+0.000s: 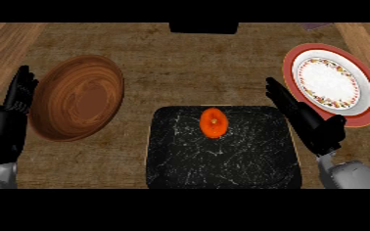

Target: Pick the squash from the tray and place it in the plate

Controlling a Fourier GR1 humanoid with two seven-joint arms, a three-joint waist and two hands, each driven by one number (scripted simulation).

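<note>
An orange squash (pixel 214 123) lies on the black speckled tray (pixel 224 166), near the tray's far edge. A white plate (pixel 329 83) with a patterned ring and a red rim sits at the right of the counter. My right hand (pixel 311 125) stands open between the tray's right edge and the plate, fingers straight, about a hand's width right of the squash and not touching it. At the far left edge my left hand (pixel 16 107) rests open, fingers up, holding nothing.
A brown wooden bowl (pixel 78 98) sits at the left, beside my left hand. A dark object (pixel 204 27) lies at the counter's far edge. Bare wooden counter shows between the bowl, the tray and the plate.
</note>
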